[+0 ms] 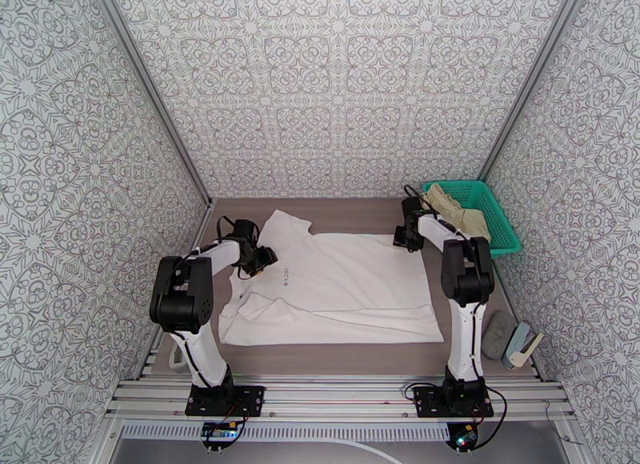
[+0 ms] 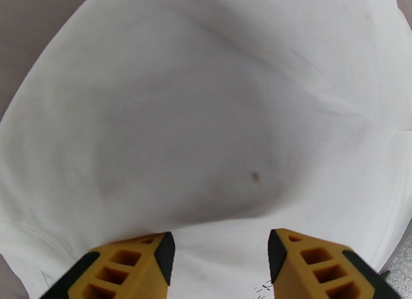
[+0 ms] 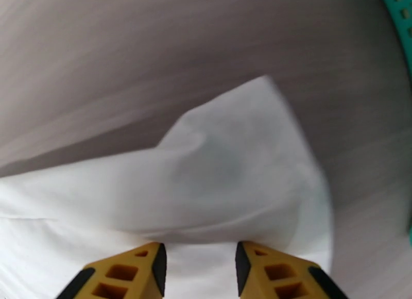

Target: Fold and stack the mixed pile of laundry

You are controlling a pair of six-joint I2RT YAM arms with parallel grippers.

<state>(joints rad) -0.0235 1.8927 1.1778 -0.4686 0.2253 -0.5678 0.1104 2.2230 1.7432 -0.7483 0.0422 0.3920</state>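
The white short-sleeved cloth T-shirt (image 1: 336, 286) lay spread on the brown table (image 1: 344, 208), unfolded. The beige drawstring shorts (image 1: 458, 210) waited in the green plastic mesh basket (image 1: 502, 218). So I judged nearly everything was left. My left gripper (image 1: 264, 259) and right gripper (image 1: 404, 238) hung unclenched over opposite shirt edges. Bare table lay beyond; the basket crowded my right.

No legible text (tiny T-shirt (image 1: 352, 286) print (image 1: 286, 275))

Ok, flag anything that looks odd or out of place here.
The white T-shirt carries a small brownish spot, seen in the left wrist view. The beige shorts lie bunched in the green basket, spilling over its rim.
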